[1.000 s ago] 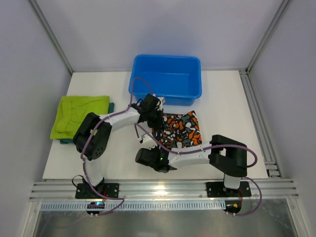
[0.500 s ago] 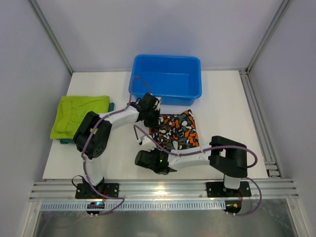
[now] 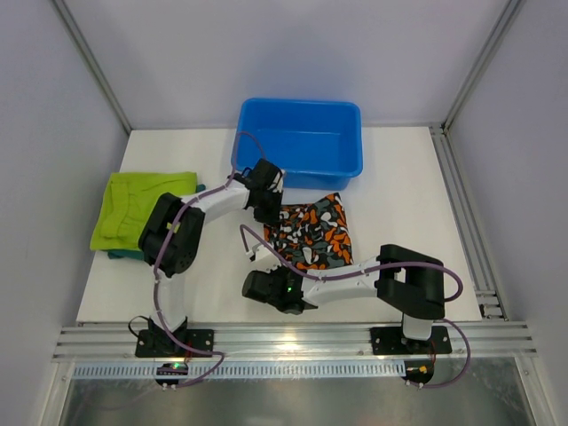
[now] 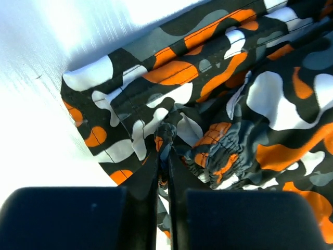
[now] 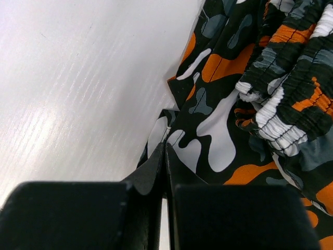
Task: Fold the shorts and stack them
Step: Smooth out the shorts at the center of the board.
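The lime shorts (image 3: 142, 209) lie stacked on the teal shorts (image 3: 114, 255): 2 look done. My left claw (image 4: 164, 141) and right claw (image 5: 165, 150) each pinch the camouflage shorts (image 3: 312, 232) tight, fold unfinished.

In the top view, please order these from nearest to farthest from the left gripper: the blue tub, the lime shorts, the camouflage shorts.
From the left gripper:
1. Camouflage shorts: pinched in it, lying to its right.
2. Blue tub: just behind it, toward the back.
3. Lime shorts: farthest, at the left side.
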`<state>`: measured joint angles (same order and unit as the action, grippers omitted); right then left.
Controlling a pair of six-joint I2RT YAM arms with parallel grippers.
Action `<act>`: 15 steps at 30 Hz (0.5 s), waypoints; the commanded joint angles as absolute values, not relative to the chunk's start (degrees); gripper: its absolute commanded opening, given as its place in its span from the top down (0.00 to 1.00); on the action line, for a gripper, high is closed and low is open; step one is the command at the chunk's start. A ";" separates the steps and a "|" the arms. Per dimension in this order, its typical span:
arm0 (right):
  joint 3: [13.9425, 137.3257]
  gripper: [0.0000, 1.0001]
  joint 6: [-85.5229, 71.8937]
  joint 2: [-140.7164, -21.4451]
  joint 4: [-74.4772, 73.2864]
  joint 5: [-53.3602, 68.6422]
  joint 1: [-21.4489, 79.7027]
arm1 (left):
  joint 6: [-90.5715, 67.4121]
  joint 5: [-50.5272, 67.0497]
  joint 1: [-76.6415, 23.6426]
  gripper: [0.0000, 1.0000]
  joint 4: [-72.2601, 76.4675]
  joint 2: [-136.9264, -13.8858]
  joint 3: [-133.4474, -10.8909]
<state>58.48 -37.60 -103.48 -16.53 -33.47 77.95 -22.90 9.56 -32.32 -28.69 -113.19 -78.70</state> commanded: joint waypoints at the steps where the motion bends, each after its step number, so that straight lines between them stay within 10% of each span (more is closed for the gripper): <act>1: 58.27 0.96 -39.03 -103.10 -17.22 -30.59 79.10 | -19.95 10.80 -31.29 0.93 -32.52 -114.96 -81.39; 9: 61.96 0.67 -35.96 -97.66 -21.09 -27.88 79.10 | -21.09 6.88 -31.38 0.57 -32.34 -101.62 -75.77; 15: 62.14 0.49 -35.07 -87.82 -20.83 -19.01 79.01 | -23.38 1.84 -31.38 0.56 -34.89 -90.98 -75.32</act>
